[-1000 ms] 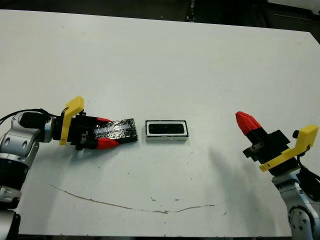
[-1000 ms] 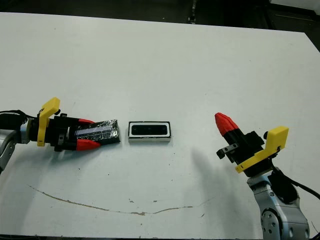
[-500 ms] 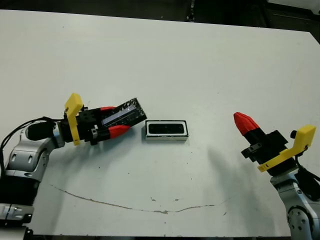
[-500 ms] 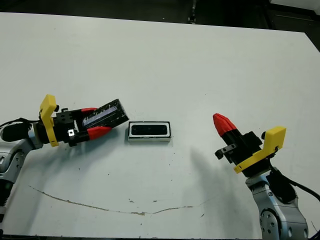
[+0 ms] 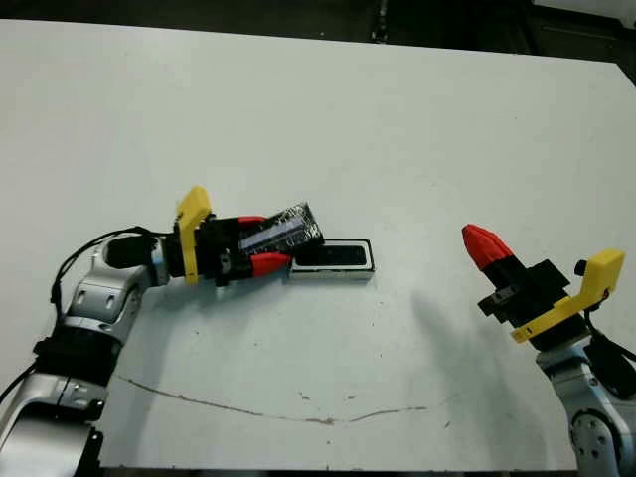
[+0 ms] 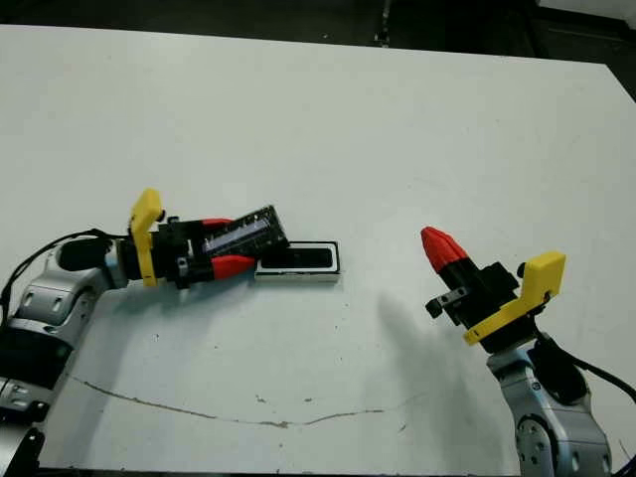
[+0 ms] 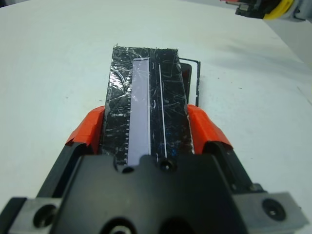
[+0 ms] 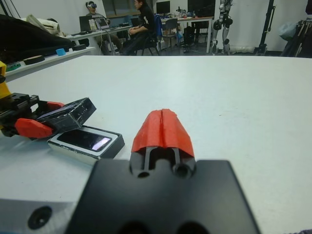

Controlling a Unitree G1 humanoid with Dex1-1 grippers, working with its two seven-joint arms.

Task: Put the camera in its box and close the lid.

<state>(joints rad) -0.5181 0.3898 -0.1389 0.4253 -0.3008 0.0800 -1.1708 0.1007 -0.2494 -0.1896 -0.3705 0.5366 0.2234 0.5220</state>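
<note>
Your box [image 5: 332, 257] sits flat on the white table [image 5: 328, 119] near its middle, long side running left to right. Inside its thick white rim lies the camera [image 8: 89, 140], a glossy black bar whose face reflects a bluish-purple patch at one end; it fills the hollow almost from wall to wall and sits about level with the rim. The box is uncovered over most of its length. The lid [image 5: 280, 229] is not on it: your left gripper [image 5: 266, 242] has it clamped by its long edges, one red finger [image 7: 87, 132] pressed against each side, so the fingers stand apart only by the width of the slab. The lid is tilted, its far end raised and reaching over the left end of the box, its near end deep between the fingers against the black gripper body. From the right wrist view the lid's raised end hangs above the box corner; whether the lower red finger touches the rim you cannot tell. The pale stripe runs along the lid's upper face. Your right gripper [image 5: 481, 243] is well apart from the box, on the right side of the table, raised off the surface, its two red tips pressed together and holding nothing.
</note>
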